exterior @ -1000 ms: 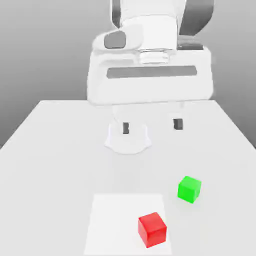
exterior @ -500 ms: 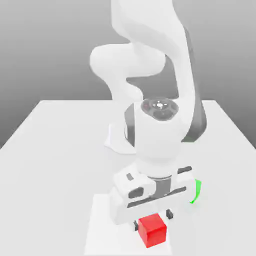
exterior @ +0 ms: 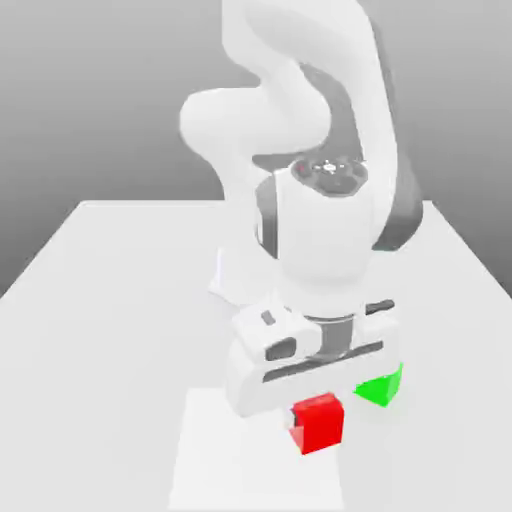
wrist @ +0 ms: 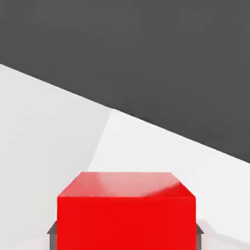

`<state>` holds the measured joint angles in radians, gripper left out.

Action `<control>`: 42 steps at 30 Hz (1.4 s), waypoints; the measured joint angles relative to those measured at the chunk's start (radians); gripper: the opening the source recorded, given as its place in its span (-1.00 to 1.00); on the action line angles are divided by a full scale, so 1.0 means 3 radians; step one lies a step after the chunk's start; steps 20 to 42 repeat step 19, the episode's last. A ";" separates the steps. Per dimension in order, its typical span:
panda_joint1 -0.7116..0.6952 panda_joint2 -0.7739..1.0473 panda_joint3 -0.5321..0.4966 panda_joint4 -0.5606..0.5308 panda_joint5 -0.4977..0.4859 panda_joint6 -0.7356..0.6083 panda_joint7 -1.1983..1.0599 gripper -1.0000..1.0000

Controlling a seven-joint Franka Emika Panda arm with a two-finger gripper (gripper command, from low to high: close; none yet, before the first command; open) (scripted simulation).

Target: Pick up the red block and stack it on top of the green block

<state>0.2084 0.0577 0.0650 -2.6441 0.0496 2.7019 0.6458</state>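
The red block [exterior: 319,424] sits between the fingers of my gripper [exterior: 317,418], which is shut on it and holds it a little above the table. In the hand view the red block [wrist: 127,210] is close up, with a dark fingertip [wrist: 52,229] showing at each side of it. The green block [exterior: 381,387] rests on the table just to the exterior view's right of the red one and slightly farther back. The white hand hides part of it.
A paler square patch [exterior: 205,455] marks the table [exterior: 100,300] under the gripper, near the front edge. The arm's round base [exterior: 228,282] stands at the middle of the table, and the arm itself towers over the centre.
The gripper came down over the red block, shut on it, and has now raised it off the table and carried it slightly toward the green block.
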 joint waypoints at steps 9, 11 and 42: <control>0.0497 -0.0866 0.0478 -0.0802 0.0191 -0.0054 0.1264 -1.00; 0.0484 -0.0735 0.0530 -0.0839 0.0131 0.0114 0.1383 -1.00; 0.0427 -0.0090 0.0490 -0.0829 -0.0290 0.0738 0.1702 1.00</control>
